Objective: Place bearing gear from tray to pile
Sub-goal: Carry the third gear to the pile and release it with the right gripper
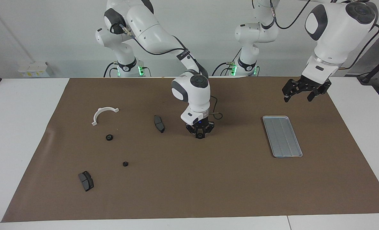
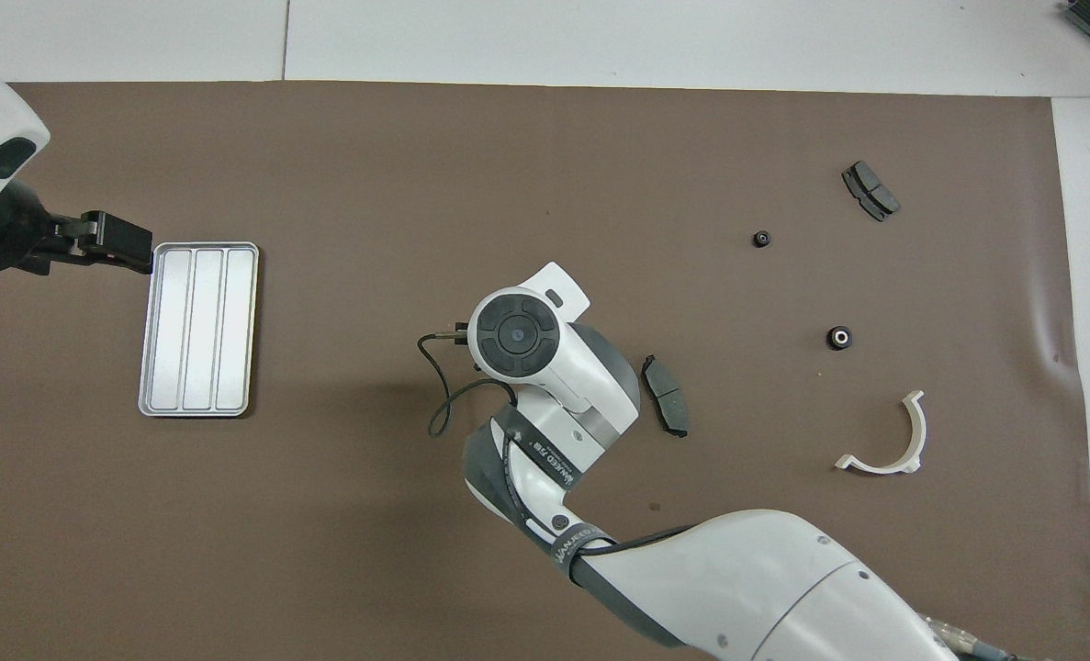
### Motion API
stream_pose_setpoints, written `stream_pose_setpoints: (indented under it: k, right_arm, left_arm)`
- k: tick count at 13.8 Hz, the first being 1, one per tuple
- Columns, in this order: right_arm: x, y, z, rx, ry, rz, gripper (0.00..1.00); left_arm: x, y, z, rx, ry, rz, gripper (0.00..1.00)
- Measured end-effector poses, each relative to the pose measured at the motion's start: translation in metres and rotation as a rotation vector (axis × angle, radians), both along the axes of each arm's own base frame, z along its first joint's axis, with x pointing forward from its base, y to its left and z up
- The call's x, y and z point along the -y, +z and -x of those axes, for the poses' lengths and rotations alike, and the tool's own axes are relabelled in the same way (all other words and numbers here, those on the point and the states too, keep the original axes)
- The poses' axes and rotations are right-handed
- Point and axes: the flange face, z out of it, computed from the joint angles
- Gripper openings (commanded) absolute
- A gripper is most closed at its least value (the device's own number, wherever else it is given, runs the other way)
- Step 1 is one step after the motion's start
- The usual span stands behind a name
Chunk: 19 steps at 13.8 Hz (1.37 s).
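brown paper covers the counter (image 1: 208, 191), and at its middle a small dark bearing gear (image 1: 200, 136) sits between the fingertips of the right tool (image 1: 200, 134), which has drawn in narrow around it; whether it is lifted or resting on the paper cannot be told. the gear is well apart from the tray (image 1: 282, 136), which lies bare toward the left arm's end, and just short of the pile toward the right arm's end. nearest it is a dark brake pad (image 1: 159, 123); past that lie the white half-ring bracket (image 1: 103, 114), a second brake pad (image 1: 86, 180) farther from the robots, and two more gears (image 1: 109, 137) (image 1: 125, 164) among these parts. judging by this, the tray looks emptied and two gears already sit in the pile, so this one seems to be the last, about halfway across; what is left is carrying it over beside the bracket and pads and letting go. the right arm reaches out from its base with the wrist bent straight down over the gear, hiding it in the overhead view. the left tool (image 1: 298, 92) hangs wide open in the air over the paper near the tray's end, waiting.
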Motion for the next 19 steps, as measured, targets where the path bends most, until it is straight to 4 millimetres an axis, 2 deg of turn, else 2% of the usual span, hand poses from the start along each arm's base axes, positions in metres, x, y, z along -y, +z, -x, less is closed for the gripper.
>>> stream_pose_setpoints:
  k: [3,5,6,8,11,15,19]
  right_arm:
    - [0.011,0.010,-0.009,0.016,-0.030,-0.002,0.00]
    - [0.035,0.024,-0.019,0.028,-0.065,-0.004,0.00]
    - [0.054,0.031,-0.023,0.030,-0.086,0.000,0.00]
    - [0.105,0.044,-0.022,0.024,-0.100,0.026,0.00]
    - [0.165,0.051,-0.002,-0.002,-0.084,0.071,0.00]
    - [0.237,0.049,0.021,-0.044,-0.042,0.120,0.00]
    - [0.304,0.028,0.037,-0.089,0.007,0.147,0.00]
  left_arm:
    - [0.000,0.000,0.000,0.000,0.000,0.000,1.00]
    - [0.000,0.000,0.000,0.000,0.000,0.000,1.00]
    - [0.000,0.000,0.000,0.000,0.000,0.000,1.00]
    - [0.000,0.000,0.000,0.000,0.000,0.000,1.00]
    - [0.000,0.000,0.000,0.000,0.000,0.000,1.00]
    - [0.000,0.000,0.000,0.000,0.000,0.000,1.00]
    - [0.000,0.000,0.000,0.000,0.000,0.000,1.00]
